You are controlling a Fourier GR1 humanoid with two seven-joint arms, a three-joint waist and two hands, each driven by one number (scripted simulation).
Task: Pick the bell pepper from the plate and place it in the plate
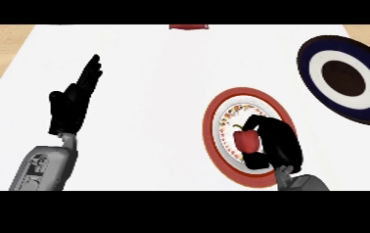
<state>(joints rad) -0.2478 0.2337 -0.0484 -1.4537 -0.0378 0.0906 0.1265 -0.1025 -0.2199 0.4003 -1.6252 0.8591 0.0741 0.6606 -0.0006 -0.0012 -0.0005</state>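
A red bell pepper [246, 140] with a pale stem lies on a red-rimmed plate [214, 110] with a flowered white centre, at the lower right of the counter. My right hand [279, 143] is curled round the pepper from its right side and hides part of it. A second plate [311, 56], dark blue with a white ring and dark centre, sits at the far right edge. My left hand [72, 104] rests open at the left, fingers straight and pointing up, holding nothing.
The white counter [151, 80] fills the view, with wooden floor [11, 46] past its left edge. A small red object [189, 27] shows at the counter's far edge, cut off by the view.
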